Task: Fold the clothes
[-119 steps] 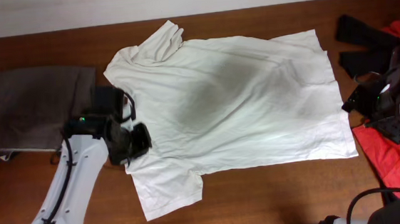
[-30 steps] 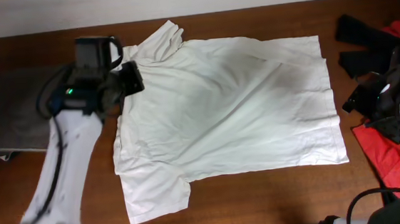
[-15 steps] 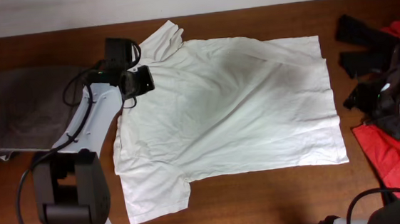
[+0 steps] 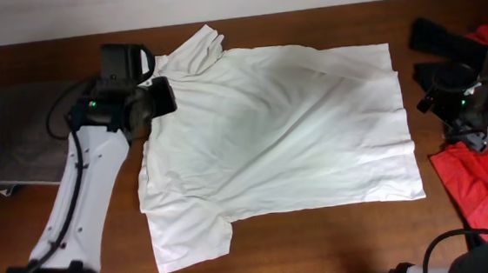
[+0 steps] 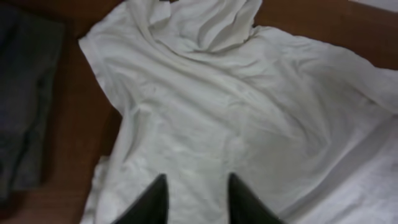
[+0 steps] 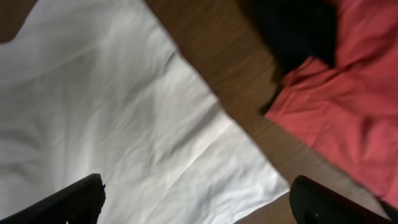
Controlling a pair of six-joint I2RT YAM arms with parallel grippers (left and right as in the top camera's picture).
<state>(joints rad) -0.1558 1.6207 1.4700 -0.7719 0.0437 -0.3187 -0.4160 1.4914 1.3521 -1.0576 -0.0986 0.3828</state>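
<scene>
The clothes, a white T-shirt [image 4: 279,134], lie spread flat on the brown table with the collar to the left and the hem to the right. One sleeve [image 4: 193,49] is bunched at the top and the other [image 4: 187,241] points toward the front edge. My left gripper [image 4: 162,97] hovers over the shoulder area by the collar. In the left wrist view its fingers [image 5: 155,202] stand apart over flat fabric [image 5: 249,112], open and holding nothing. My right gripper [image 4: 430,100] is wide open just beyond the hem; the hem's corner [image 6: 261,186] lies below and between its fingers [image 6: 81,199].
Grey-brown trousers [image 4: 26,136] lie folded at the left edge of the table, also in the left wrist view [image 5: 18,93]. Black garments [image 4: 442,47] and a red garment [image 4: 466,184] lie heaped at the right, close under the right arm [image 6: 336,93].
My left gripper has opened and let go of the shirt, then moved up and toward the far edge of the table. The right gripper has shifted slightly toward the far edge. The shirt has shifted a little to the left at the front.
</scene>
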